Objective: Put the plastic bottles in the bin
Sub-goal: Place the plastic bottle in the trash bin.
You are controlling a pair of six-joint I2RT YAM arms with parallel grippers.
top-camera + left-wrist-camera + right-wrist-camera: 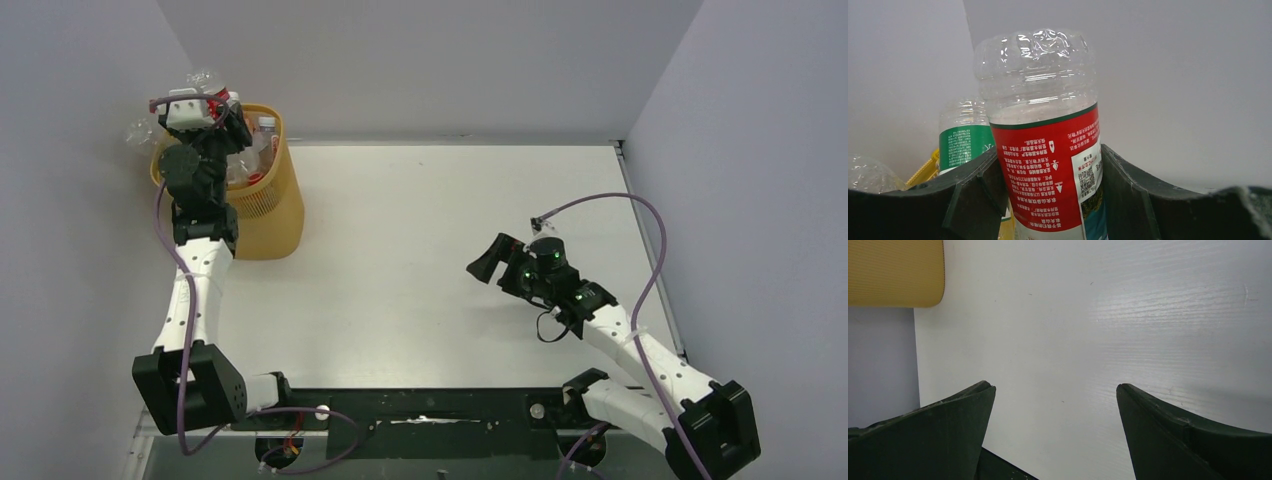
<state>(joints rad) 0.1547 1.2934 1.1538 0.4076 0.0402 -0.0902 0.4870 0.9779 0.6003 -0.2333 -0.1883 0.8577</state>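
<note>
Pinched between the fingers of your left claw (1048, 150) is a red-labelled bottle (1040, 95), clear and empty. Its long axis runs straight out across the jaws, the moulded base end pointing away from the wrist. A green-labelled bottle (962, 145) stands just behind it. From above, that claw hangs over the far-left rim of the bin (268, 215), so the held bottle sits at the edge of the bin's mouth rather than plainly over its middle. You would probably do well to carry it toward the bin's centre before letting go. The bin looks heaped to its rim with bottles, so one dropped there could roll off on the bin's wall side. Your right claw (1055, 390) is spread and holds nothing, well to the right of the bin over the smooth white bench (430, 200). Grey walls stand close behind and left of the bin, which leaves little room.
</note>
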